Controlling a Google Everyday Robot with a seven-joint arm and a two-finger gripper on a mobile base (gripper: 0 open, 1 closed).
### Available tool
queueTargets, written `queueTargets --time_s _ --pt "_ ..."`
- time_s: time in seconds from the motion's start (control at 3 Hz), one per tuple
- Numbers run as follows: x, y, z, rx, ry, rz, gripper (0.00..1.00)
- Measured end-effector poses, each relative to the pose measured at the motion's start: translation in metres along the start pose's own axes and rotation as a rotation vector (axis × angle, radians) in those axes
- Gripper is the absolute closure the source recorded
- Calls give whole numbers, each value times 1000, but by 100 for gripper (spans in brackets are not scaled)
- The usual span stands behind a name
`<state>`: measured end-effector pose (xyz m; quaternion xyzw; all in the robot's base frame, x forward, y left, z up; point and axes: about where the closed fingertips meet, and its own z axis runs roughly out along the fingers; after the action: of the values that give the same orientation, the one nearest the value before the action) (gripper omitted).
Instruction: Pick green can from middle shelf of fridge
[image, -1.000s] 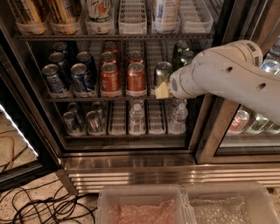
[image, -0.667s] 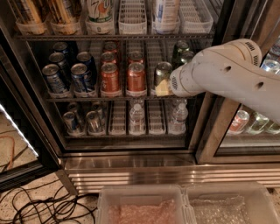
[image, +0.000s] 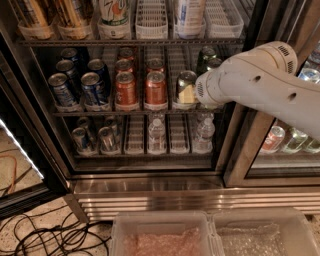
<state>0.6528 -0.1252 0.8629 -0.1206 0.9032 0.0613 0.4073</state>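
Note:
The fridge (image: 150, 192) stands open in front of me. Its middle shelf (image: 135, 111) holds blue cans (image: 62, 90) at the left, orange-red cans (image: 156, 87) in the centre and the pale green can (image: 185, 80) at the front of a lane on the right. Darker green cans (image: 206, 55) stand behind it and to its right. My gripper (image: 189, 95), at the end of the white arm (image: 260, 87) coming in from the right, is right at the green can's lower front. The arm hides the can's right side.
Water bottles (image: 156, 132) and small cans (image: 107, 139) fill the tier below; tall bottles (image: 115, 15) stand on the tier above. A dark door frame (image: 245, 150) stands behind the arm. Two plastic bins (image: 160, 235) and floor cables (image: 50, 235) lie in front.
Hardly any: the arm and gripper stay at the green can, and the cans have not moved.

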Motion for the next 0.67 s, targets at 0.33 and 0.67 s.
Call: queueTargets --time_s 0.33,0.67 --pt "-11 3 18 -15 -19 15 28" --pt "-16 1 24 -18 -26 22 28"
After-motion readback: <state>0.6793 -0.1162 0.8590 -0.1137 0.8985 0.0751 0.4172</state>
